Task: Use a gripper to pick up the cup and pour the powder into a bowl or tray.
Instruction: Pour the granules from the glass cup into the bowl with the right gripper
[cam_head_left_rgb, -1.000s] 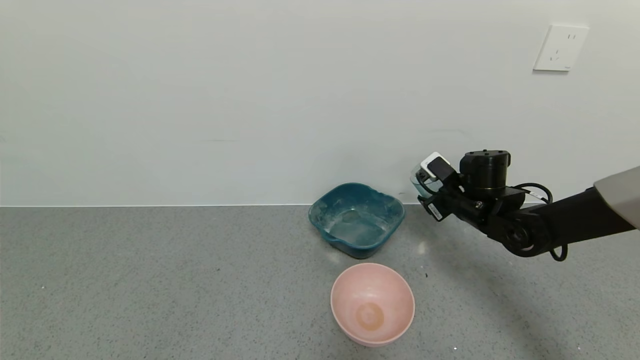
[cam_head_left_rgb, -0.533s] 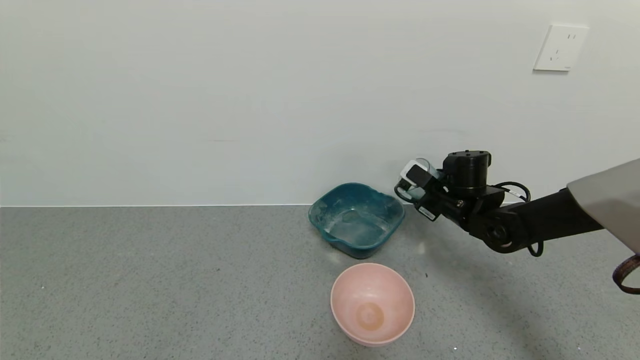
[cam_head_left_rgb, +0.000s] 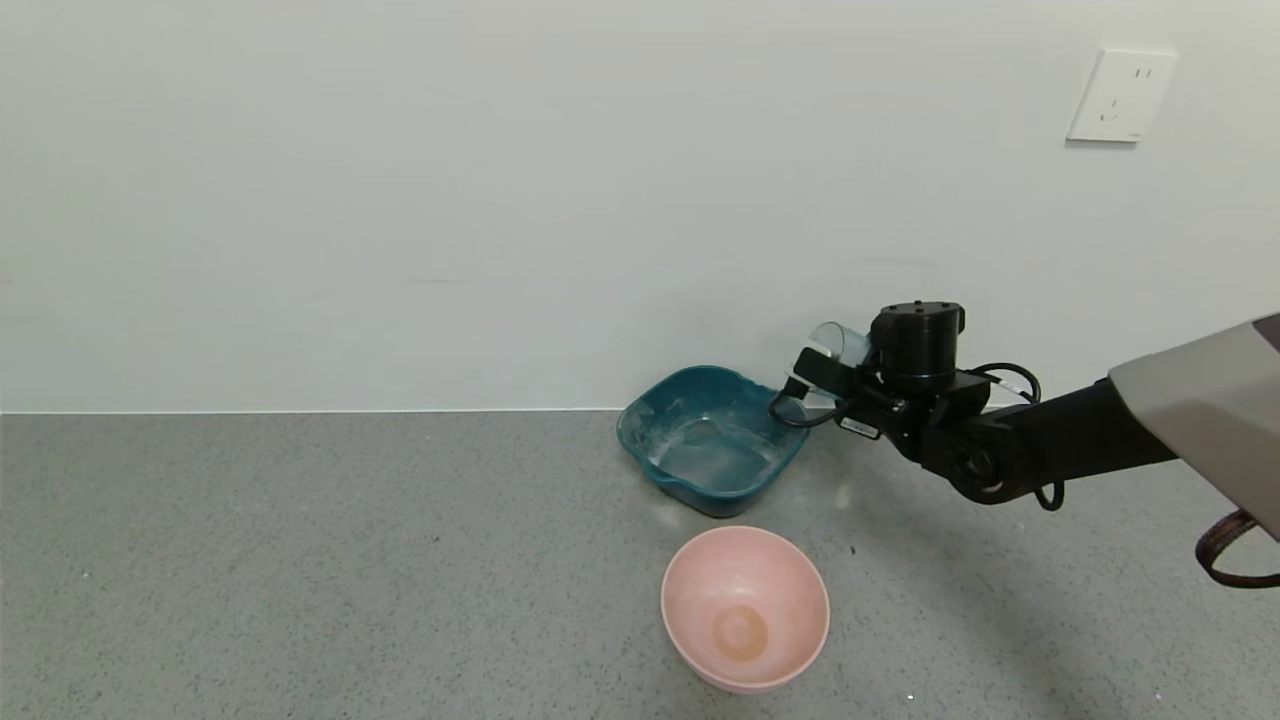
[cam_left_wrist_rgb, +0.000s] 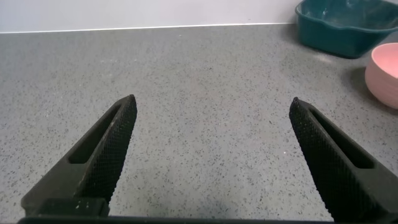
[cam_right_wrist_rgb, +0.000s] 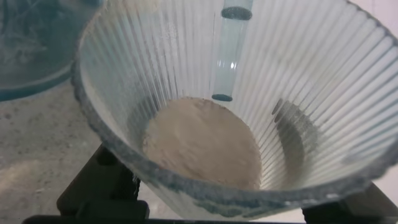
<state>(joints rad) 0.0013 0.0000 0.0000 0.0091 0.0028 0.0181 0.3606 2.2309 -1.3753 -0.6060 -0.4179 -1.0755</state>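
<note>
My right gripper (cam_head_left_rgb: 815, 378) is shut on the cup (cam_head_left_rgb: 840, 345), a clear ribbed tumbler. It holds the cup in the air at the right rim of the dark teal bowl (cam_head_left_rgb: 712, 440), tipped towards it. In the right wrist view the cup (cam_right_wrist_rgb: 261, 68) fills the picture, and a heap of pale powder (cam_right_wrist_rgb: 199, 143) lies at its bottom. Two black fingers show beneath the cup, with the teal bowl (cam_right_wrist_rgb: 31, 43) beyond its rim. White dust smears the bowl's inside. My left gripper (cam_left_wrist_rgb: 211, 102) hangs open over bare counter, away from the bowls.
A round pink bowl (cam_head_left_rgb: 745, 608) with an orange-brown stain stands on the grey speckled counter in front of the teal one. A white wall with a socket (cam_head_left_rgb: 1120, 95) rises right behind the teal bowl. From the left wrist, both bowls (cam_left_wrist_rgb: 348, 25) sit far off.
My right arm has carried the cup a little leftwards, from just right of the teal bowl to its right rim, and has tipped it more towards the bowl. Both bowls stay put.
</note>
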